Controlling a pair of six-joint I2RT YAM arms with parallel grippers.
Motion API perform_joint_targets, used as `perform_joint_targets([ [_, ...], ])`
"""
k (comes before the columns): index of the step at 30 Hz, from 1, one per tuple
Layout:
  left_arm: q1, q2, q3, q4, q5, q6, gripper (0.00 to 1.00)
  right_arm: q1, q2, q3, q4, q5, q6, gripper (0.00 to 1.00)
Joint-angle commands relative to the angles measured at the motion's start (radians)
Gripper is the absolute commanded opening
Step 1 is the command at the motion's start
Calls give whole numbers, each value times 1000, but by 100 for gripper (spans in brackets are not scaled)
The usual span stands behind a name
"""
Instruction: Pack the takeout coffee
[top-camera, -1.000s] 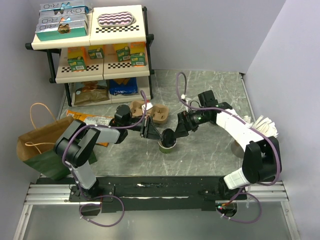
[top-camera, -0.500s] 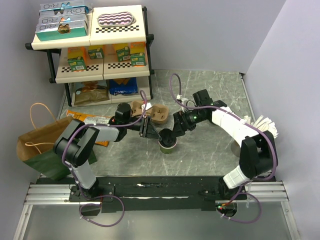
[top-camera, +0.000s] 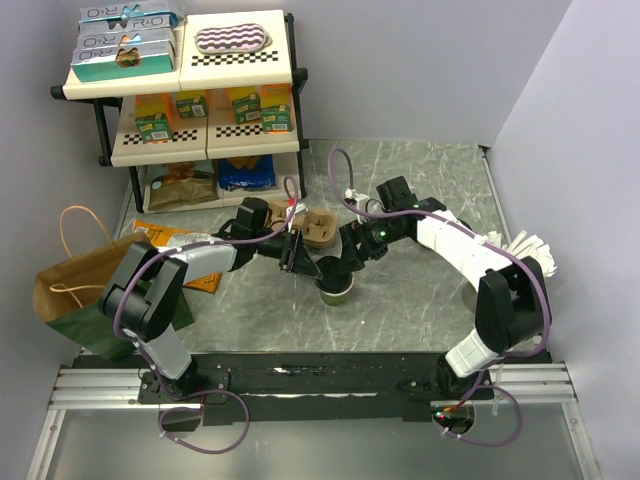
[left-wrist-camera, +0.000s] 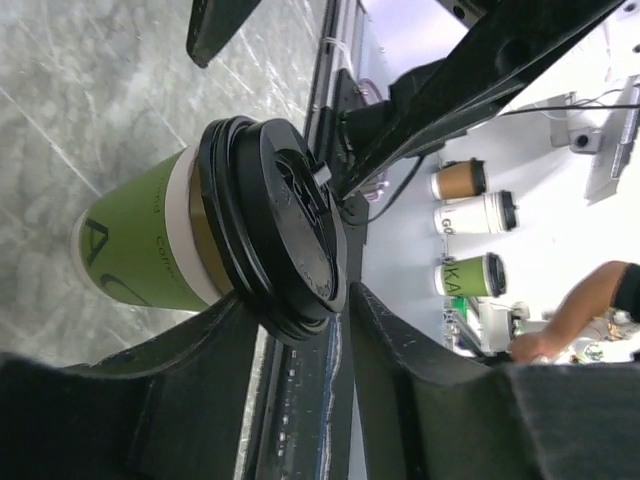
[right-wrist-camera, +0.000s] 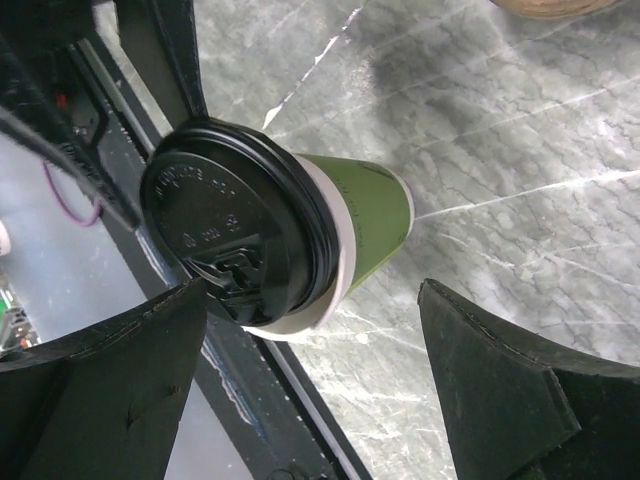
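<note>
Lidding not done yet: takeout coffee (top-camera: 336, 290) upright mid tabletop (top-camera: 420, 300), black lid (right-wrist-camera: 225, 235) on loose and crooked. Left tool (left-wrist-camera: 300, 305) part open, straddling lid rim, no clamp. Right tool (right-wrist-camera: 312, 290) wide open, flanking coffee, holding nothing. Next: left closes, coffee stays on tabletop

Lighting's bright and even from overhead, just soft shadows on the marble worktop (top-camera: 420, 300), a bit of sheen on the black lid (left-wrist-camera: 300, 230), and both wrist views go dark and soft at the near edges.
</note>
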Motion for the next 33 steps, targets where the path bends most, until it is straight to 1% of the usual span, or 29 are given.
perform_joint_targets([
  [1, 2, -48, 64, -160, -80, 134, 52, 21, 23, 50, -10, 43, 2, 92],
  [3, 2, -57, 74, -211, -109, 177, 53, 27, 29, 57, -18, 58, -1, 92],
  [10, -16, -61, 130, -332, -202, 252, 54, 38, 46, 70, -30, 83, -1, 91],
  [13, -25, -61, 145, -352, -227, 268, 54, 38, 50, 75, -30, 75, -1, 91],
  [18, -39, -72, 160, -368, -224, 282, 53, 39, 53, 83, -36, 55, -4, 90],
  [20, -42, -80, 163, -360, -200, 275, 53, 38, 46, 83, -44, 49, -10, 90],
  [26, -84, -94, 196, -372, -169, 306, 53, 36, 1, 46, -52, 33, -35, 90],
  [29, -102, -95, 209, -403, -184, 335, 54, 36, -8, 35, -47, 26, -35, 90],
  [33, -111, -92, 225, -426, -244, 363, 54, 38, -7, 44, -49, 30, -33, 90],
])
